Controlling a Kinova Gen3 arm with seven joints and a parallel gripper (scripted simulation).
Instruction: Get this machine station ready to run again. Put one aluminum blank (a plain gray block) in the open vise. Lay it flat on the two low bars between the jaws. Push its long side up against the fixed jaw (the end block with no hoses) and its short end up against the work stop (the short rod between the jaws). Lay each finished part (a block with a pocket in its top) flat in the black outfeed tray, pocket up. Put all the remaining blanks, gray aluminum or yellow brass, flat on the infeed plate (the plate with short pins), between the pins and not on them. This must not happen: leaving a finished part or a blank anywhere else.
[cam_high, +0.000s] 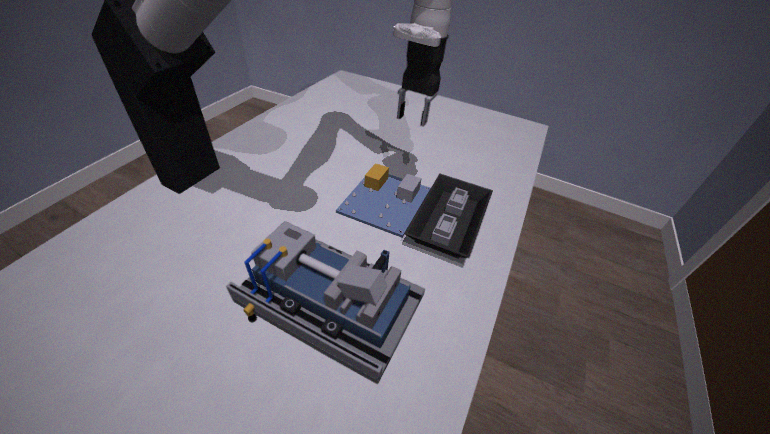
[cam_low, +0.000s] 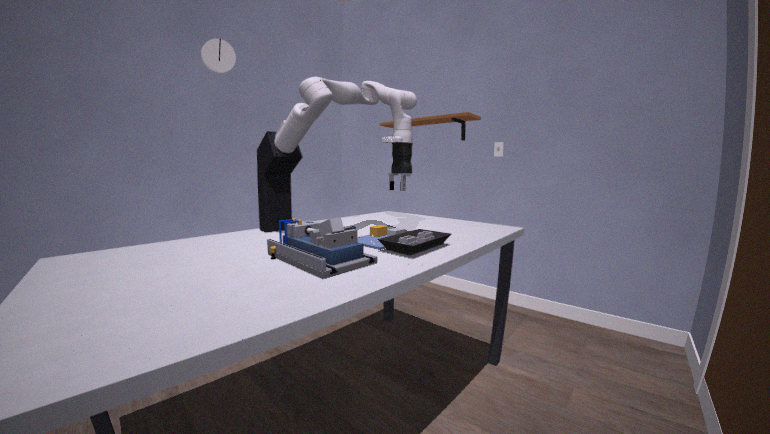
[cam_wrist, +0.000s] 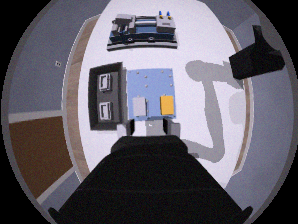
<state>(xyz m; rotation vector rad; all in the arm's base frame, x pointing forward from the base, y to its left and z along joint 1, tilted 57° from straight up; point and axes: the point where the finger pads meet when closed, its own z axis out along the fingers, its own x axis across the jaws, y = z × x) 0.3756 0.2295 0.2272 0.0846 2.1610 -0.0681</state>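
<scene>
Gray alu blank (cam_high: 408, 188) on infeed plate (cam_high: 372, 212) w/ pins, gripper (cam_high: 412, 114) high above, wide open, empty

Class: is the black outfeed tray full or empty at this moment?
Not empty: the black outfeed tray holds two pocketed blocks, lying flat, pockets up.

Room setting. Blue-gray walls (cam_low: 593, 80) meet a brown wood-plank floor (cam_low: 566, 377) along a pale baseboard (cam_low: 566, 312). A white-topped bench (cam_low: 161, 301) stands on dark legs (cam_low: 500, 301) and casts a shadow on the floor beneath. On the far wall hang a round white clock (cam_low: 218, 55), a wooden shelf (cam_low: 431, 119) on a black bracket, and a small white wall plate (cam_low: 498, 148).
</scene>
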